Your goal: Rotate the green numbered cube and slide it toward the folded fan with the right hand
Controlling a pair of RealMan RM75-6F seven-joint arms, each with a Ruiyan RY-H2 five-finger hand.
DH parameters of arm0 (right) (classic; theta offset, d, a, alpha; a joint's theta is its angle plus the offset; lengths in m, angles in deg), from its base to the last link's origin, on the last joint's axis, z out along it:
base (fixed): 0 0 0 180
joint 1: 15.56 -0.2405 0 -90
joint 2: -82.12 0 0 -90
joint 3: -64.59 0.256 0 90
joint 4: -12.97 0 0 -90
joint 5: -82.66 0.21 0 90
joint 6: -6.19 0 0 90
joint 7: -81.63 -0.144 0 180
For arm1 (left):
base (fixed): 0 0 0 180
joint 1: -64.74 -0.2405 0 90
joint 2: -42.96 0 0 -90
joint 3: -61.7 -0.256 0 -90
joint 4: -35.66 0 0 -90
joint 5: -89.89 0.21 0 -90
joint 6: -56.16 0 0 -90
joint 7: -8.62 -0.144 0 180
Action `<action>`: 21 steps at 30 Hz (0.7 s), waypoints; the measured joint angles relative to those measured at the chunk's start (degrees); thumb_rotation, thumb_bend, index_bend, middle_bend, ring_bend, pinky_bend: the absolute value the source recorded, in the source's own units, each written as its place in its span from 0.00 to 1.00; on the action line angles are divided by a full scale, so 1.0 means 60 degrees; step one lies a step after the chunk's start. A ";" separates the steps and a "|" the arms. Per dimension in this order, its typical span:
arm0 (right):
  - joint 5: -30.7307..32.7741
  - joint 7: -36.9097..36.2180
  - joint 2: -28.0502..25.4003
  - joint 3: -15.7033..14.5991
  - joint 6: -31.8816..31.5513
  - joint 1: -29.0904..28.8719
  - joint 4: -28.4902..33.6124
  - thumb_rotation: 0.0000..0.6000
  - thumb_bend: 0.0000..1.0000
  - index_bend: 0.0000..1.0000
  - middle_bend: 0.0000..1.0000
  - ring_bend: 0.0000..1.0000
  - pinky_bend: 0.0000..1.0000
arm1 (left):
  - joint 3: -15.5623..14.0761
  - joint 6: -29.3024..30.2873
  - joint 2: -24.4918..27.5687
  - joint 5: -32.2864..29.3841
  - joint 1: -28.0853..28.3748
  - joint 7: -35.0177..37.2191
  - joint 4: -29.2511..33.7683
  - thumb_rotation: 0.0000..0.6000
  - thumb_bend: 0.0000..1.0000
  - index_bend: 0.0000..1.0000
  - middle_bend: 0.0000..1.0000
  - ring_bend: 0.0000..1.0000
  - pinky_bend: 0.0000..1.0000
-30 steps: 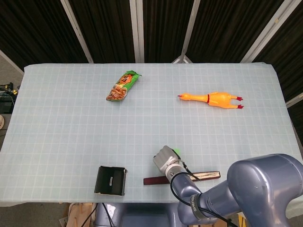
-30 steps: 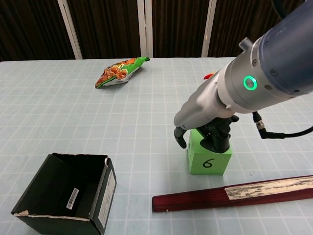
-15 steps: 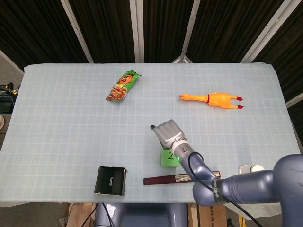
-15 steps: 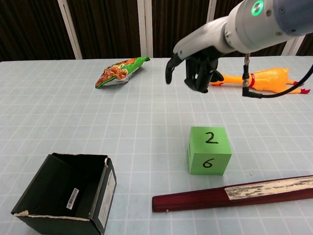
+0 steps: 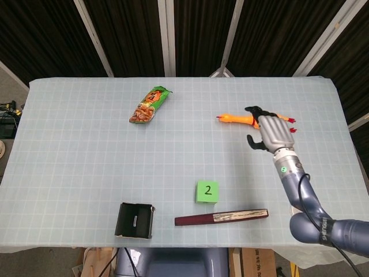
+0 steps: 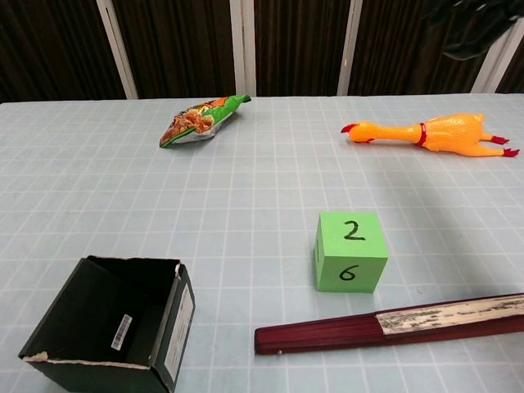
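Observation:
The green numbered cube stands on the table with 2 on top and 6 on its near face. Just in front of it lies the folded dark red fan, a narrow gap apart in the chest view. My right hand hangs in the air far to the right of the cube, over the rubber chicken, holding nothing, fingers loosely apart. Only its dark fingertips show at the chest view's top right corner. The left hand appears in neither view.
An open black box sits at the front left. A snack bag lies at the back left. The orange rubber chicken lies at the back right, partly covered by the hand in the head view.
My right hand let go of the cube, rose, and swung back and right to above the chicken. The cube stays beside the fan.

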 measured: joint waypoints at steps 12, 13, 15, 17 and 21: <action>-0.3306 -0.1994 -0.0984 -0.0801 -0.2194 0.3768 -0.0059 1.00 0.45 0.14 0.13 0.12 0.14 | -0.0044 0.0035 0.0027 0.0085 -0.0032 0.0088 0.0021 1.00 0.26 0.03 0.00 0.04 0.16; -0.3527 -0.2068 -0.0998 -0.0872 -0.2345 0.3979 -0.0107 1.00 0.45 0.14 0.13 0.12 0.14 | -0.0048 0.0034 0.0031 0.0092 -0.0035 0.0101 0.0020 1.00 0.26 0.03 0.00 0.04 0.16; -0.4146 -0.2244 -0.0964 -0.1044 -0.2752 0.4427 -0.0274 1.00 0.45 0.14 0.13 0.12 0.14 | -0.0052 0.0043 0.0046 0.0110 -0.0044 0.0161 0.0017 1.00 0.26 0.03 0.00 0.04 0.16; -0.4791 -0.2404 -0.0876 -0.1212 -0.3181 0.4866 -0.0478 1.00 0.45 0.14 0.13 0.12 0.13 | -0.0045 0.0077 0.0050 0.0113 -0.0060 0.0197 0.0008 1.00 0.26 0.03 0.00 0.04 0.16; -0.6439 -0.2614 -0.0426 -0.1630 -0.4626 0.6114 -0.1032 1.00 0.42 0.14 0.13 0.12 0.05 | -0.0072 0.0101 0.0054 0.0164 -0.0086 0.0247 0.0004 1.00 0.26 0.03 0.00 0.04 0.16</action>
